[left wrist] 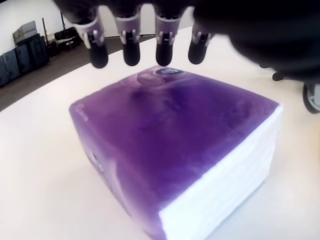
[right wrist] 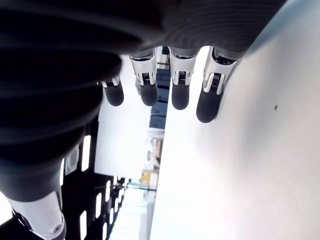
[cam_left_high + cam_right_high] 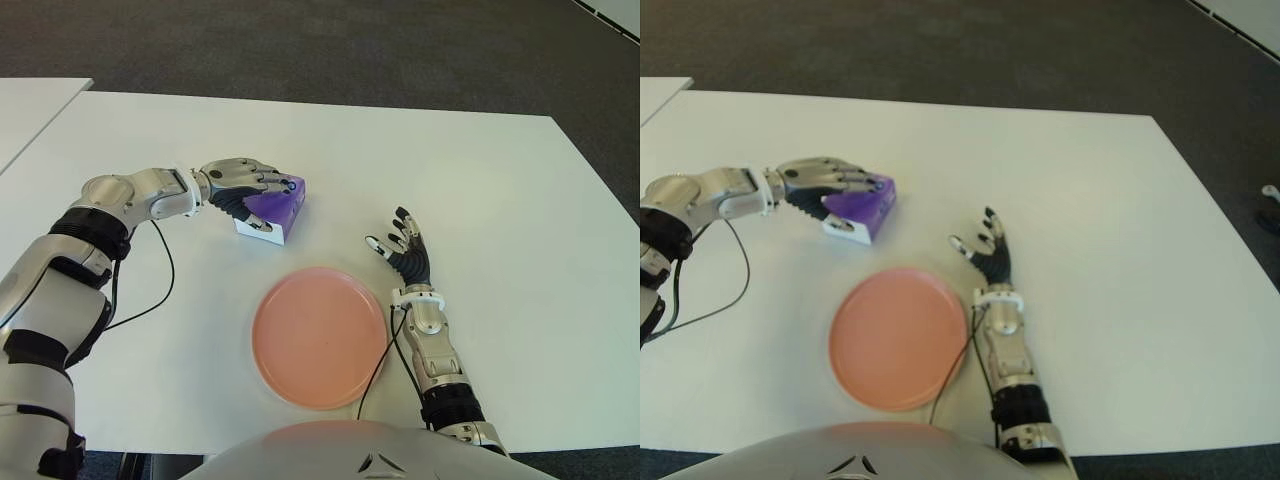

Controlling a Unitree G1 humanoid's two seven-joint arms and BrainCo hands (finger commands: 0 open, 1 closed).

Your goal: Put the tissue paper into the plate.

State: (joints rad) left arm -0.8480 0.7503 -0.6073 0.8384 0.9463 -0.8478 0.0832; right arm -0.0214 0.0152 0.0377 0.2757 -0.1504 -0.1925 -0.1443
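The left hand (image 3: 243, 183) hovers over the purple tissue pack (image 3: 272, 210), fingers (image 1: 131, 52) uncurled above its top; only the wrist view shows that gap. Nearer the robot lies the pink plate (image 3: 318, 336); beside that, the right hand (image 3: 404, 248), fingers spread, empty.

This looks like an office or a lab room set up for robot trials. Under both hands runs a wide white table (image 3: 480, 180) with a plain bare top, and a second white table (image 3: 30, 105) stands just beside it, out past the left hand (image 3: 240, 185). Beyond the fingertips of both hands the floor is dark grey carpet (image 3: 300, 45), the hard-wearing kind laid in workplaces. Far beyond the left hand, the left wrist view shows dark cases (image 1: 25, 50) stacked against a pale wall.
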